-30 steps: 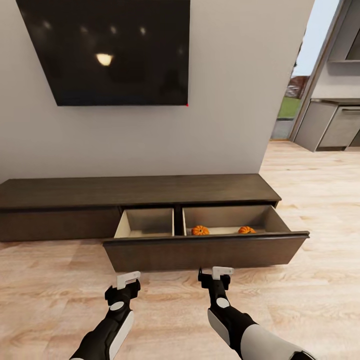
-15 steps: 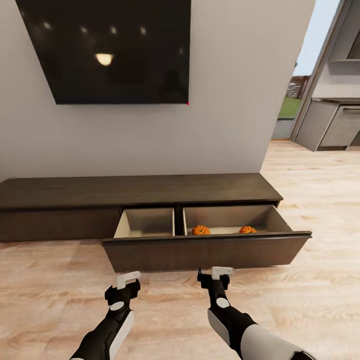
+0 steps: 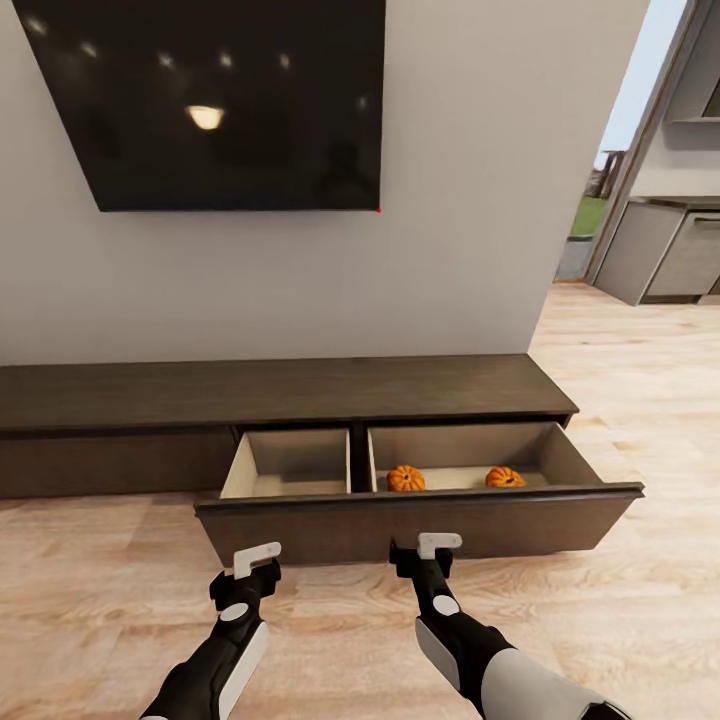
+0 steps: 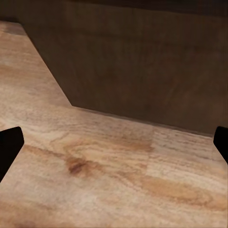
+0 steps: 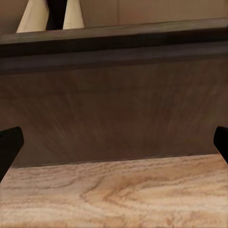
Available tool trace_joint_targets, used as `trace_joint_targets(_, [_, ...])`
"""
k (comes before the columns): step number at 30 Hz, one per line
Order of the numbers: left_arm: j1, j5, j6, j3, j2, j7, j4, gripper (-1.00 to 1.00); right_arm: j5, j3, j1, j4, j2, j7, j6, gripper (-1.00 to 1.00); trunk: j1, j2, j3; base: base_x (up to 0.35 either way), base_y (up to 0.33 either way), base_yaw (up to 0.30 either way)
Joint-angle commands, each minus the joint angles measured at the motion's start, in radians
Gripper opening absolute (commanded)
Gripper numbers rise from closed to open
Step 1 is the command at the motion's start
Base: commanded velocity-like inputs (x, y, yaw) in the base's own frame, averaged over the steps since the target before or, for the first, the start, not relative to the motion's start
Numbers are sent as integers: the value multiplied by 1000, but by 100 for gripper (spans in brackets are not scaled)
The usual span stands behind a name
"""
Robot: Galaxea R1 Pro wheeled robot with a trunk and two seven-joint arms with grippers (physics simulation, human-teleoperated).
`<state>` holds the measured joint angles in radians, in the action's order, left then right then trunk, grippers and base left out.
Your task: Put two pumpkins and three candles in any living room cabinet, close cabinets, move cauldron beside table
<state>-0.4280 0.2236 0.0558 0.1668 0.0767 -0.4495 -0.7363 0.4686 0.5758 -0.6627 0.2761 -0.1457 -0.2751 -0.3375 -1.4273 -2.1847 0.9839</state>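
Observation:
The long low dark cabinet [image 3: 290, 388] runs along the wall with one wide drawer [image 3: 420, 522] pulled out. Two orange pumpkins lie in the drawer's right compartment, the larger [image 3: 405, 478] near the divider and the smaller [image 3: 505, 477] further right. The left compartment looks bare. My left gripper [image 3: 257, 556] hangs open over the floor just short of the drawer front [image 4: 142, 57]. My right gripper [image 3: 432, 547] is open and empty, close to the drawer front [image 5: 114, 114]. Candles, cauldron and table are out of view.
A large black screen [image 3: 210, 100] hangs on the white wall above the cabinet. At the right the wall ends and grey kitchen units [image 3: 660, 255] stand beyond. Pale wooden floor [image 3: 110, 580] stretches in front of the cabinet.
The whole view has shifted: the camera has come closer to the cabinet and the open drawer now sits larger and lower. Both arms hold the same pose. The pumpkins have not moved.

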Motion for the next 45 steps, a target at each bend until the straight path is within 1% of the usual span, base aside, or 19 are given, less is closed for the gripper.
trace_joint_targets(1, [0,0,0,1,0,0,0,100,0,0,0,0,0,0,0,100,0,0,0,13,0,0])
trace_joint_targets(6, [0,1,-1,1,1,0,0,100,-1,2,0,0,0,0,0,100,0,0,0,5,0,0])
trace_joint_targets(31, [0,-1,-1,-3,0,0,0,100,-1,4,0,1,-3,2,2,100,-96,-175,78,0,0,0])
trace_joint_targets(39, [0,-1,-5,-2,0,-1,0,100,-1,4,0,1,-4,2,2,100,-96,-175,78,11,0,0])
trace_joint_targets(45, [0,-1,-6,-4,0,-2,0,100,-1,4,0,1,-4,2,2,100,-96,-175,78,262,0,0])
